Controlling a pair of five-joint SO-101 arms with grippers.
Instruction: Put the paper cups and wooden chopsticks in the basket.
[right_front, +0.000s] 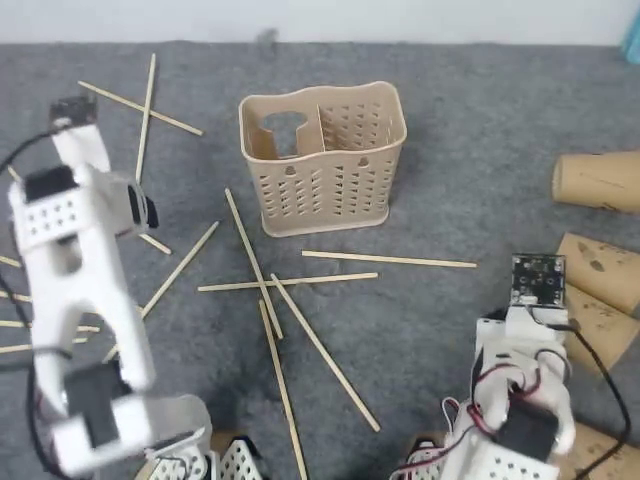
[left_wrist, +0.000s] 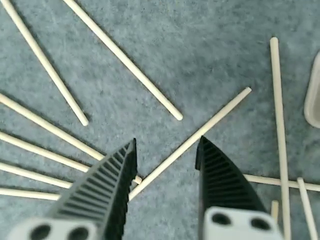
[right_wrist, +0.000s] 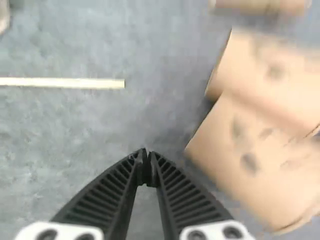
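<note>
My left fingers (left_wrist: 115, 185) are part open astride one wooden chopstick (left_wrist: 220, 116) at 8 o'clock of the basket (right_front: 322, 170): light, stiff, rolls, so pinch mid-length; right fingers (right_wrist: 125, 190) closed empty beside the crushable paper cups (right_front: 600, 180) at 3 o'clock.

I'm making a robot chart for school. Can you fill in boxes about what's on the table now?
Basket: beige slotted plastic basket, upright on grey carpet, nothing seen inside
Chopsticks: thin wooden chopsticks, scattered flat around the basket
Cups: brown paper cups, lying on their sides, apart from the basket
Left pincer: open, over a chopstick
Right pincer: shut, beside the cups
</note>
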